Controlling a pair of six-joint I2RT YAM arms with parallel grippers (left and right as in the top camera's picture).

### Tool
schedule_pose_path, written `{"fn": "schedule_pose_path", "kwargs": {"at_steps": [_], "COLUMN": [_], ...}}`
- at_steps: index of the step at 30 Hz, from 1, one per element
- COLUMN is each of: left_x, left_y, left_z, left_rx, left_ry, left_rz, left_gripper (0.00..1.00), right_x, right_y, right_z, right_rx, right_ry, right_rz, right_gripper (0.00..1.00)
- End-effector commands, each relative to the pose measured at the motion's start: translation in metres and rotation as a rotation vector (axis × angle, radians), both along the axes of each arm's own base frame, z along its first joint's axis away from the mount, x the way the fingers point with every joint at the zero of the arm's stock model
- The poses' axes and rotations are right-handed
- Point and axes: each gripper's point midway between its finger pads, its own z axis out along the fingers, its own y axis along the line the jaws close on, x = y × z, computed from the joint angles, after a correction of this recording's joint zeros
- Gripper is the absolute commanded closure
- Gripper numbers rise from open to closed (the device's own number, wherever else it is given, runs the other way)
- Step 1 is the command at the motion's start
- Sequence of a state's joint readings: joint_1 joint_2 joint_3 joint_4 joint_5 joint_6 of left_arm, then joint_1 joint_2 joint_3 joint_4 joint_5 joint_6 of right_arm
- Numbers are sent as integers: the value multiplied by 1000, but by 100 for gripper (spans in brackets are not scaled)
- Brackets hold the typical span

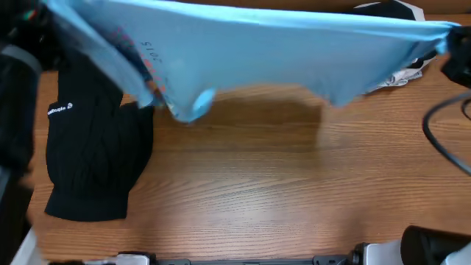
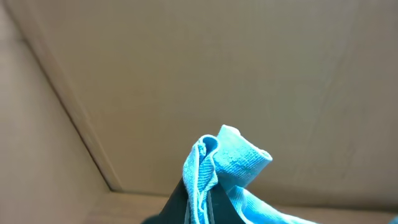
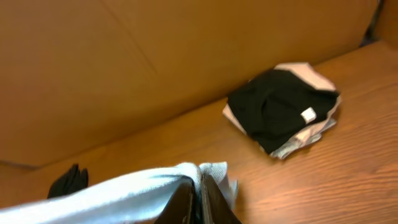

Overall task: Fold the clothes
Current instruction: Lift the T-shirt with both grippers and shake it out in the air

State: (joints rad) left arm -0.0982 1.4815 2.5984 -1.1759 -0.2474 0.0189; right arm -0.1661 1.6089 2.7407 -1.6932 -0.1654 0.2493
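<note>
The light blue T-shirt [image 1: 257, 51] hangs stretched in the air across the back of the table, its lettering near the left end. My left gripper [image 2: 204, 199] is shut on one bunched end of the shirt [image 2: 230, 162]. My right gripper [image 3: 200, 198] is shut on the other end [image 3: 143, 186]. In the overhead view the right gripper [image 1: 450, 37] shows at the shirt's right end; the left gripper's fingers are out of view. The black garment [image 1: 92, 158] with a small white logo lies loosely folded on the table at the left.
A folded stack of clothes, black on top [image 3: 283, 109], sits at the back right of the wooden table [image 1: 280, 191]; it also shows in the overhead view [image 1: 397, 73]. Brown cardboard walls [image 3: 155, 62] stand behind. A black cable [image 1: 441, 140] loops at the right edge.
</note>
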Motion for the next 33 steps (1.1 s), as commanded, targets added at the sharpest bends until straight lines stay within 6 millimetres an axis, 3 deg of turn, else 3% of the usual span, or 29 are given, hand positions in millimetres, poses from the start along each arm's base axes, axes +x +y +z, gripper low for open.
{"fn": "schedule_pose_path", "kwargs": {"at_steps": [1,4,8,15,19,22,24,29,33], "left_x": [-13,-5,29,124,180,207,214,204,190], "left_y": [11,11,10,16,36,43,43,42,39], "left_z": [8,3,-17,-72,-81,-73,-57,2,37], "left_rx": [56,73,114,181,203,191,189,216,257], "left_ry": [-19,1,81,226,182,94,15,-212,-330], "left_rz": [54,53,62,107,176,195,204,222,221], "left_gripper": [96,96,96,96,96,96,96,96,96], "right_x": [-12,-4,17,82,135,165,179,193,196], "right_y": [-13,-14,-18,-28,-35,-34,-32,-31,-31], "right_z": [11,3,-12,-48,-54,-48,-36,2,12], "right_rx": [-35,-32,-28,-54,-85,-81,-82,-106,-111], "right_ry": [-39,-12,44,124,67,-10,-80,-247,-289], "right_rz": [-59,-57,-52,-11,9,38,60,73,73], "right_gripper": [96,96,96,96,96,96,96,96,96]}}
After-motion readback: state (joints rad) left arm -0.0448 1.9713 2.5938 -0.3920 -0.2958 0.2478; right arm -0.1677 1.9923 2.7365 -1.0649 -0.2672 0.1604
